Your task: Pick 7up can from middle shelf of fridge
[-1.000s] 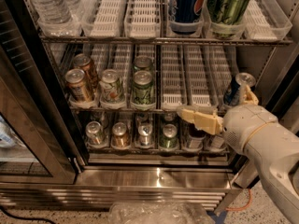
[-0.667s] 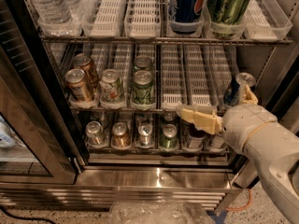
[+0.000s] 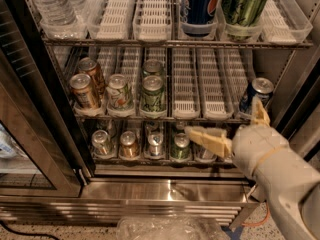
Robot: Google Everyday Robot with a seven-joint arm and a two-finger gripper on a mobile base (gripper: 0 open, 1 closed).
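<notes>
Claw point(image 3: 235, 126) has dipped slightly, fingers point(image 3: 210, 140) apart, before the middle shelf point(image 3: 186, 84).

— Where is the light?

— Warm and yellowish, seemingly from above. The white plastic of the middle shelf point(image 3: 186, 84) glows, and the fridge point(image 3: 165, 193) shows a soft glare on its metal base.

— Any shadows?

— The bottom-row cans point(image 3: 129, 144) sit dim and the door frame point(image 3: 50, 104) is dark. The gripper point(image 3: 224, 116), spread wide at the right by the middle shelf, is evenly lit.
</notes>
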